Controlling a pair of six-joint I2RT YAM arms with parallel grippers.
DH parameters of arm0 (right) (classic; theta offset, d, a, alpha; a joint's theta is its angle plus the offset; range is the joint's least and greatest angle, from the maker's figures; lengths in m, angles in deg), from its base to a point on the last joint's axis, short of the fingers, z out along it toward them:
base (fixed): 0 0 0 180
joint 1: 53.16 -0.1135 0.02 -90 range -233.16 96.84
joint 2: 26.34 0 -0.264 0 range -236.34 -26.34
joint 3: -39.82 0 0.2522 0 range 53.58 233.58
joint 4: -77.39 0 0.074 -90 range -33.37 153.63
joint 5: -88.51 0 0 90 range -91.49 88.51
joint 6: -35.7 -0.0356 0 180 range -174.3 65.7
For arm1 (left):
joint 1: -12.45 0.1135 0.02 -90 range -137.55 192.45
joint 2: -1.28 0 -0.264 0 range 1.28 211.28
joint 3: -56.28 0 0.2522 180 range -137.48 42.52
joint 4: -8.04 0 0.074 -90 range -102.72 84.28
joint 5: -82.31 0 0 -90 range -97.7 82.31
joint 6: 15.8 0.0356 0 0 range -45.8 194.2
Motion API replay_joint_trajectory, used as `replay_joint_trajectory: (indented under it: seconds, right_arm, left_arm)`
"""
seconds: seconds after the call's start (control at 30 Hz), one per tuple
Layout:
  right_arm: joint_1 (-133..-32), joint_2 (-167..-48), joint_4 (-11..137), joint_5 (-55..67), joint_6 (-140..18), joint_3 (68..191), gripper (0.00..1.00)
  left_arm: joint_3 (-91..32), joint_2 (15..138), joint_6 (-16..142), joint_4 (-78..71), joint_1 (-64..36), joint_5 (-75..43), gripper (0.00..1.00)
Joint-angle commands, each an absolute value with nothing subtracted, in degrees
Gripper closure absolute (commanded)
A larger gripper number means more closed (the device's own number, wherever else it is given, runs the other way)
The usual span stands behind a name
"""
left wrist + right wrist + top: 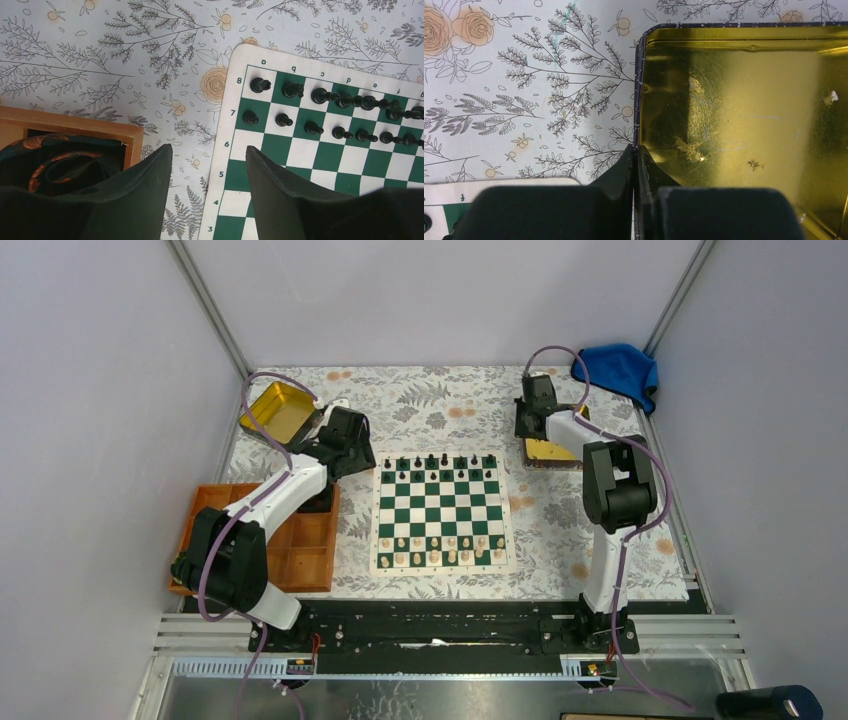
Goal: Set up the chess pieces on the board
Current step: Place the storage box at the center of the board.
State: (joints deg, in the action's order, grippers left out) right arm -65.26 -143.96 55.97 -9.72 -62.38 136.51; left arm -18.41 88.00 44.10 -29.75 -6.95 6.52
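Chess pieces (292,90) in black stand upright in two rows on ranks 7 and 8 of the board (441,514), along its far edge in the top view. In the left wrist view the rows run from file a off the right of the picture. Cream pieces (449,543) stand in two rows along the near edge, with ranks of green and white squares between the two sides. The board lies flat at the middle of a floral tablecloth (440,395).

The left gripper (209,175) hangs with its jaws well apart and nothing between them. It is over the tablecloth just off the board's a-file border, near the numerals 5 and 6. Beside it shows a corner of the orange tray (75,125), with dark patterned fabric (55,160) inside one compartment. In the top view the tray sits left of the board, and the open left tin (275,410) lies beyond it at the table's far left.

The right gripper (636,165) has its fingers pressed together, with its tips over the left rim of the right tin (749,115). The tin's gold floor carries a few pale flecks. Whether the tips touch that rim cannot be told. A blue cloth (618,368) lies bunched at the far right corner.
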Motion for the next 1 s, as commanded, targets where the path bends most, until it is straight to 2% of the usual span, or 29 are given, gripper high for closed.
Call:
replay_joint_trajectory:
  seconds: [0.0,0.07,0.13,0.47,0.67,0.97]
  right_arm:
    - [-65.53,-145.24,54.86,-9.41,-60.95,139.43,0.86]
    - [-65.51,-145.26,54.65,-10.22,-60.66,139.89,0.73]
    - [-65.52,-145.13,54.41,-10.76,-60.19,140.49,0.67]
    - [-65.47,-141.35,54.25,-12.01,-60.34,143.47,0.54]
    - [-65.55,-134.66,55.6,-10.71,-61.76,141.5,0.47]
    - [-65.56,-125.58,52.25,-10.27,-65.49,134.8,0.33]
  left_arm:
    - [-18.35,87.64,44.33,-28.05,-6.19,6.1,0.37]
    - [-18.3,87.68,44.32,-28.09,-6.1,6.02,0.37]
    - [-18.3,87.6,44.31,-28.05,-5.94,5.84,0.37]
    - [-21.15,86.95,45.5,-28.37,-5.4,7.34,0.35]
    - [-19.57,83.62,45.74,-23.9,-4.96,11.05,0.23]
    - [-10.56,80.1,45.97,-9.45,-4.77,16.53,0.06]
